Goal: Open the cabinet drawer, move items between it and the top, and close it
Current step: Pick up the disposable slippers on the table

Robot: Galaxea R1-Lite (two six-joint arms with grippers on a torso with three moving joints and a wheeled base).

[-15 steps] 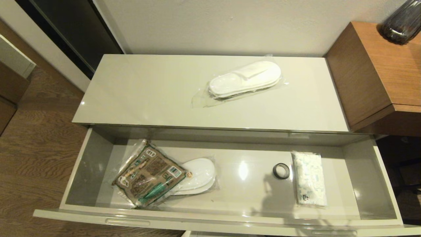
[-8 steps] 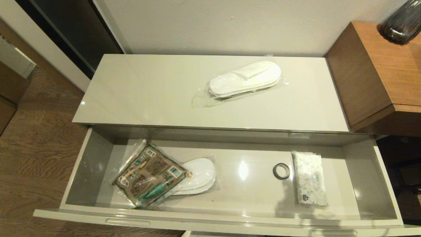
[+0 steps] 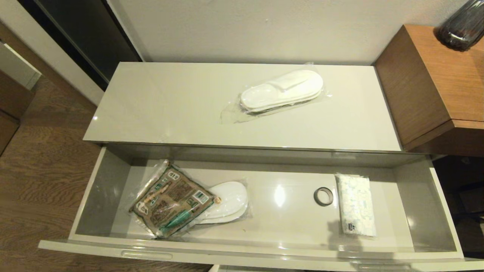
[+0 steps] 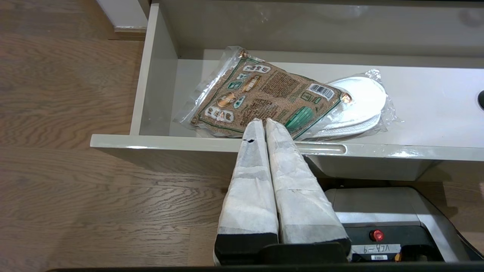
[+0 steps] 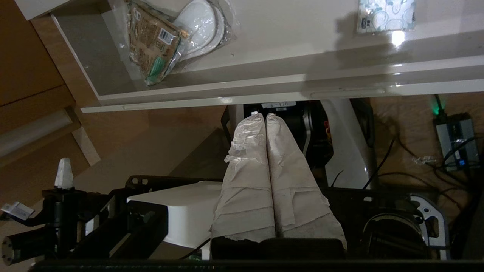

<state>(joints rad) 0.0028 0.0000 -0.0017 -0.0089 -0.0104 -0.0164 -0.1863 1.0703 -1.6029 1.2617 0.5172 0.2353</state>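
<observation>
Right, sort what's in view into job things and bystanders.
Job:
cabinet drawer, open
top
brown-and-green packet in the drawer
wrapped slippers under the packet
wrapped slippers on top
black tape roll

Lying about:
tissue pack in the drawer
wooden side unit
dark vase

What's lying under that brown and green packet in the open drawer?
A wrapped pair of white slippers lies under the brown-and-green packet in the drawer. Only the slippers' rounded end sticks out; the rest is covered, and anything else beneath cannot be seen.
</observation>
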